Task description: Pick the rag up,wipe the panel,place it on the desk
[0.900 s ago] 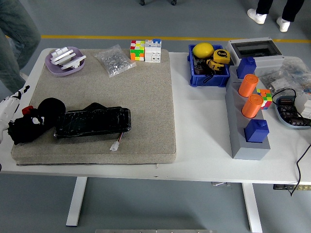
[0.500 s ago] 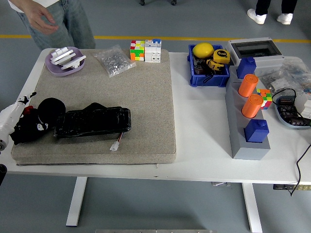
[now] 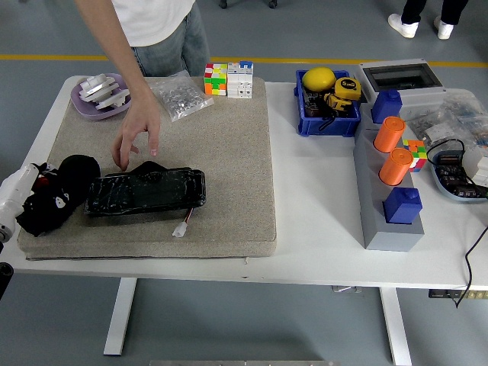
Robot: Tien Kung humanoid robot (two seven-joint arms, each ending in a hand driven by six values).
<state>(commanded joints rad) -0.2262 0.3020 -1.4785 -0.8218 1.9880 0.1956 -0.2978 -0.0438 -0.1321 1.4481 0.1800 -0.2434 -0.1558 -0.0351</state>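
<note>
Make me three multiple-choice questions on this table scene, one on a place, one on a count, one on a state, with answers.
1. Where does the black panel lie?
A. on the grey mat
B. in the blue bin
C. on the floor

2. How many orange cylinders stand on the grey block?
A. one
B. two
C. four

3. What is the person's hand doing?
A. resting in the purple dish
B. lifting the cubes
C. reaching down just above the panel

Answers: A, the panel lies flat on the mat; B, two stand between the blue blocks; C, its fingers hang over the panel's far edge.
</note>
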